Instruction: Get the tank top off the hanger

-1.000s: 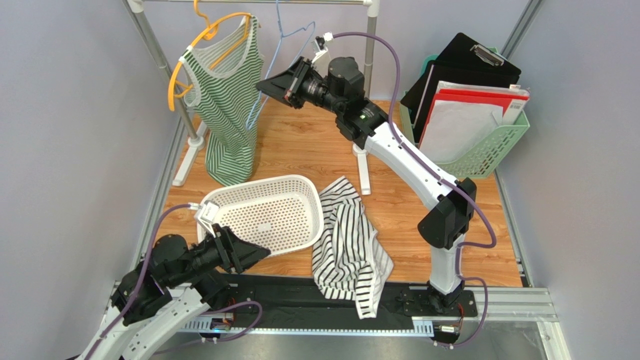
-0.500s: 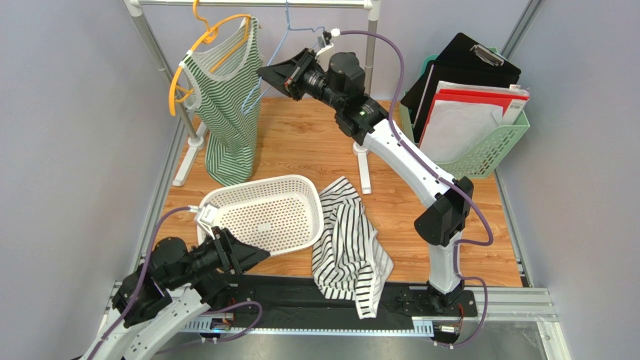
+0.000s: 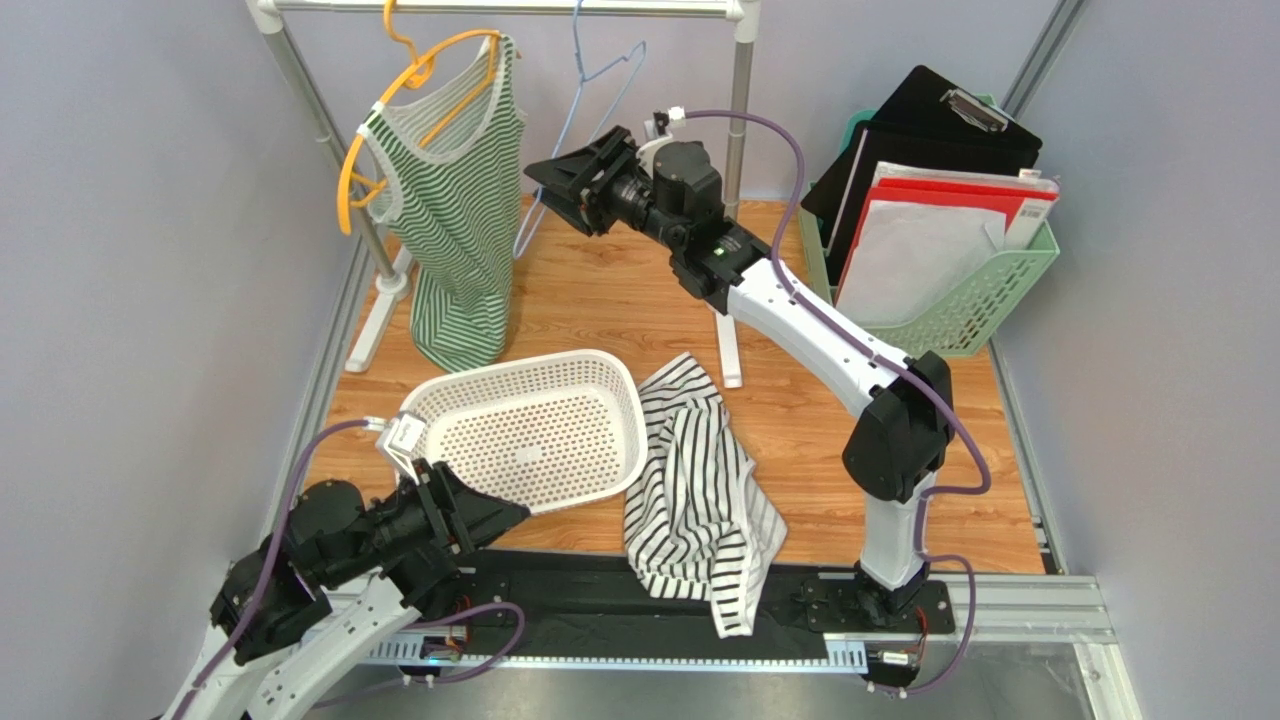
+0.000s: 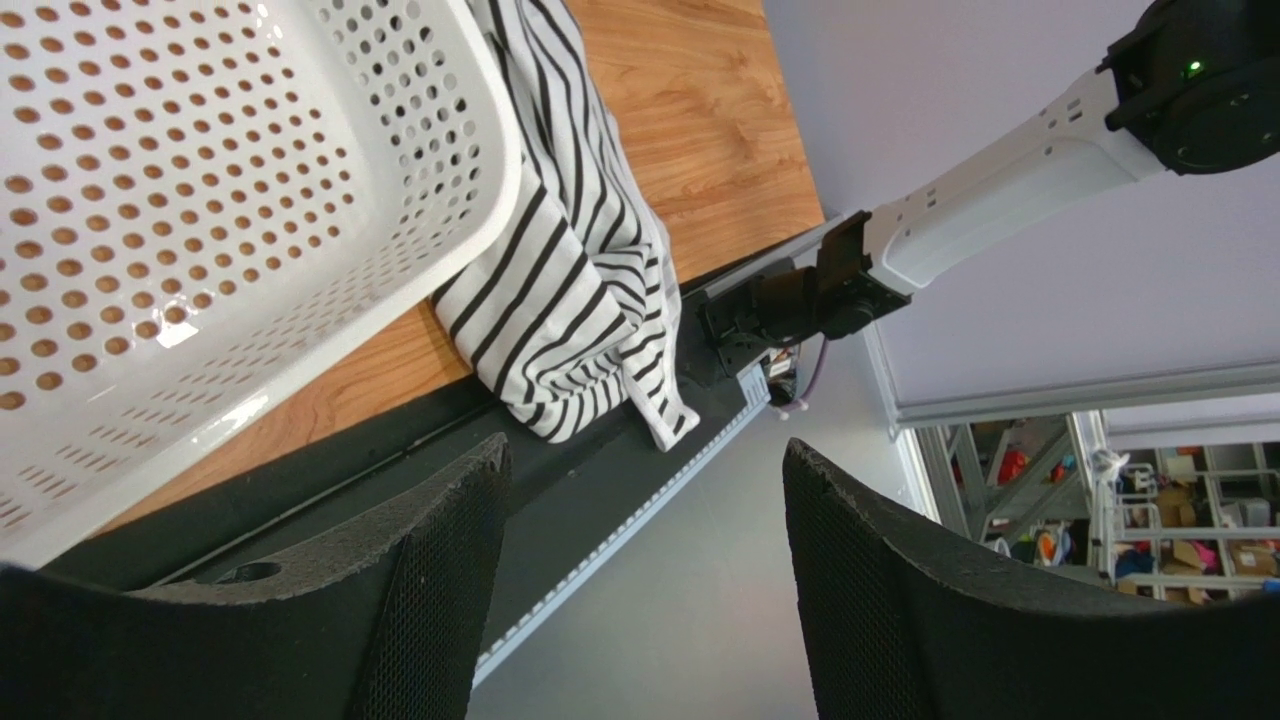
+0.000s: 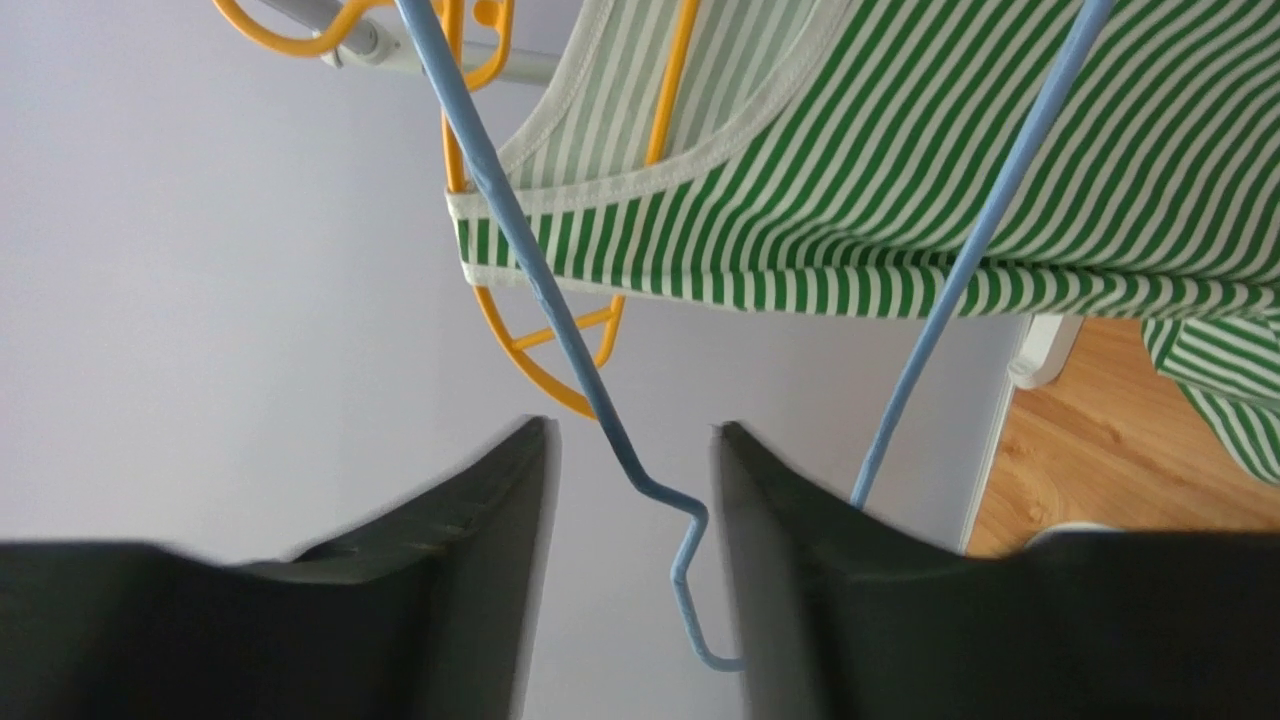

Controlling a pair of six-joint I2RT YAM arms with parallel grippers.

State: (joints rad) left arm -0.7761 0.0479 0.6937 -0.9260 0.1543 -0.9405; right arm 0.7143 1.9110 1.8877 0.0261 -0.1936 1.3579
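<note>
The green-striped tank top point(image 3: 451, 225) is pictured hanging lengthwise down, just left of the right tool point(image 3: 544, 171). That nearer tool is held spread, nothing pinched.

green-striped tank top point(image 3: 451, 225), orange hanger point(image 3: 349, 173)

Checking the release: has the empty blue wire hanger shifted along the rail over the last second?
Yes. The blue wire hanger has slid slightly right, toward the rack's right post.
</note>
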